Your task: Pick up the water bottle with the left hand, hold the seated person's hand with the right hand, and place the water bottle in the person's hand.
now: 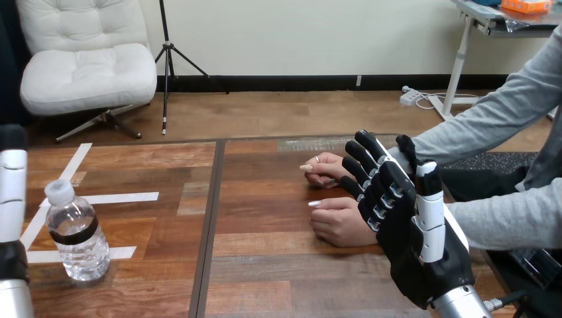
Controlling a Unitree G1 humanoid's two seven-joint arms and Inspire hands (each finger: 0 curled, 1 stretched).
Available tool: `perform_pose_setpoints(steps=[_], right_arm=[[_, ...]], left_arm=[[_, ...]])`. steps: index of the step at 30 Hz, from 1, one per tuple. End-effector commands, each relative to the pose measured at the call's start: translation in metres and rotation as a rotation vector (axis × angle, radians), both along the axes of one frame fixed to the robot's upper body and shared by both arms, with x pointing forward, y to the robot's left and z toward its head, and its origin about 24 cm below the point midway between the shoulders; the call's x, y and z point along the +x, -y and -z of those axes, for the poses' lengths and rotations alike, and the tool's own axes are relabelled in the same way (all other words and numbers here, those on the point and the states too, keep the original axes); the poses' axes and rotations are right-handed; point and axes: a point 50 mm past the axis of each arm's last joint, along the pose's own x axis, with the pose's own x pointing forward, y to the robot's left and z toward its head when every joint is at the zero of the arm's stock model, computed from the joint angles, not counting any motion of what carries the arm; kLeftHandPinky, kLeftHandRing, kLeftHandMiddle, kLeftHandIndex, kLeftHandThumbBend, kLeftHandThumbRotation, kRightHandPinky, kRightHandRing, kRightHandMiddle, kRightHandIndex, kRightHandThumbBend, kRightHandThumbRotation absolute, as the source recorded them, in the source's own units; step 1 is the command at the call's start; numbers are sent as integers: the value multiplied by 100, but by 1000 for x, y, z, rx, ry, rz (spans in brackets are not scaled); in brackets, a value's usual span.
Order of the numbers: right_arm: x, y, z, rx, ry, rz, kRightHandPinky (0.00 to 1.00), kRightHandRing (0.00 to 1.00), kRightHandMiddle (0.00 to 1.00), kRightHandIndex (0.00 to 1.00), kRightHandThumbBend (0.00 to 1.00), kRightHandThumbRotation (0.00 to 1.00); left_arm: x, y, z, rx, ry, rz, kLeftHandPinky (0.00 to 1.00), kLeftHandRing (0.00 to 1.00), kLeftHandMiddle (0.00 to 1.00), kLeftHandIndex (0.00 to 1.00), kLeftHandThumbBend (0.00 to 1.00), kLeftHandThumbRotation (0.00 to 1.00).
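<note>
A clear water bottle (77,233) with a white cap and a dark label band stands upright on the table at the left. My left hand (12,192) rises at the view's left edge, just left of the bottle and apart from it, with a straight upright finger. My right hand (412,228) is raised at the right, open, fingers straight and pointing up and left. It stands in front of the person's wrists and curls round nothing. The person's two hands (339,222) (327,169) rest on the table, loosely closed and holding nothing, just left of my right hand.
White tape strips (109,197) mark the tabletop around the bottle. A dark seam (211,218) runs front to back between two table halves. The person's grey sleeves (504,218) come in from the right edge. Bare wood lies between the bottle and the person's hands.
</note>
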Motion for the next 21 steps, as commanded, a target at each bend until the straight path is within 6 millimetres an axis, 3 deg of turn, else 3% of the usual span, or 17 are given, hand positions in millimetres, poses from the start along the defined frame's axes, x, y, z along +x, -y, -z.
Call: perform_pose_setpoints(steps=[1,21], right_arm=[[9,-4,-22,14,110,-22,100,100,98,97,80,100],[9,-5,-22,14,107,-22,100,99,98,97,80,100]], left_arm=[[14,3,-13,54,26,41,100,100,100,100,100,11],[18,3,-5,67,-67,67,100,100,100,100,100,0]])
